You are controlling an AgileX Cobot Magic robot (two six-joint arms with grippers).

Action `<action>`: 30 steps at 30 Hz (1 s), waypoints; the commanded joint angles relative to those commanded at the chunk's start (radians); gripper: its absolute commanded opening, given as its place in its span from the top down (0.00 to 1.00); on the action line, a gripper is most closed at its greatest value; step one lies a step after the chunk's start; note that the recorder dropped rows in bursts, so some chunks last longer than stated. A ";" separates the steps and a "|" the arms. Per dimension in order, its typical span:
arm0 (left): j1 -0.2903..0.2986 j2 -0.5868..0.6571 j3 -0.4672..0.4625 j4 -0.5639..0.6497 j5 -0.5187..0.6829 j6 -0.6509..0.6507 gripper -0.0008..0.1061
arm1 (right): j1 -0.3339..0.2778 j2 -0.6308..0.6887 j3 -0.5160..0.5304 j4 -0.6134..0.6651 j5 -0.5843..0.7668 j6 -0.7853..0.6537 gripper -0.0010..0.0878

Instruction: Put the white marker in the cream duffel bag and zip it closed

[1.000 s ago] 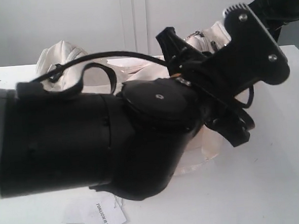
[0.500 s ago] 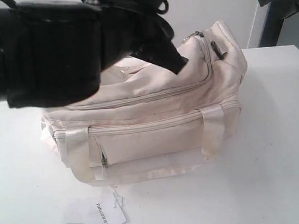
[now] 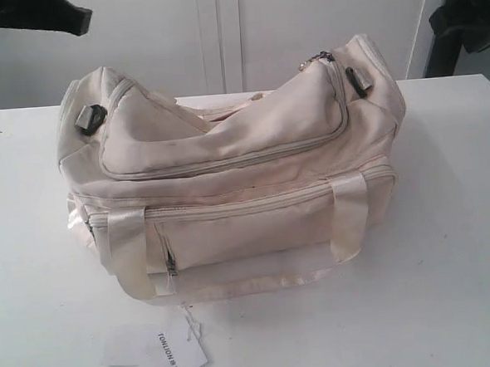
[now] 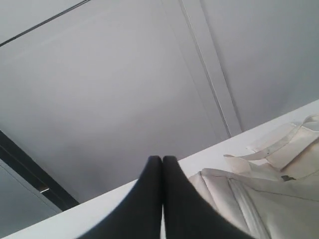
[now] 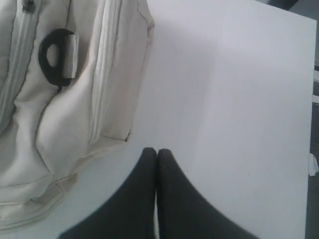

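Note:
The cream duffel bag (image 3: 228, 176) sits in the middle of the white table (image 3: 448, 246), its curved top zipper closed along its length with the pull near the right end. The white marker is not visible anywhere. My left gripper (image 4: 162, 158) is shut with nothing between its fingers, raised above the table's back left beside the bag (image 4: 259, 199). My right gripper (image 5: 157, 150) is shut and empty, hovering over bare table just off the bag's right end (image 5: 65, 99), by the dark end clip (image 5: 52, 57).
A flat white paper tag (image 3: 168, 352) with printed text lies on the table in front of the bag. A pale wall stands behind the table. Dark arm parts (image 3: 35, 13) show at the top left and at the top right (image 3: 467, 12).
The left arm, which filled the exterior view a second ago, has lifted up and away to the top left, uncovering the whole bag. The bag has not moved.

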 joint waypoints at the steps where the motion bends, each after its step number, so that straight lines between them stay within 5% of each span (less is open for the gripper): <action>1: 0.019 -0.017 0.023 0.000 0.042 0.000 0.99 | 0.000 -0.019 0.026 0.000 -0.039 0.000 0.99; 10: 0.042 -0.103 0.127 0.000 0.326 -0.085 0.99 | 0.000 -0.177 0.203 0.000 -0.209 0.034 0.99; 17: 0.042 -0.161 0.140 0.000 0.349 -0.159 0.99 | 0.000 -0.291 0.322 0.000 -0.285 0.058 0.99; 24: 0.042 -0.215 0.210 0.000 0.546 -0.149 0.99 | 0.000 -0.420 0.425 0.000 -0.357 0.060 0.99; 30: 0.042 -0.233 0.231 0.000 0.503 -0.153 0.99 | 0.000 -0.523 0.526 0.000 -0.470 0.060 0.99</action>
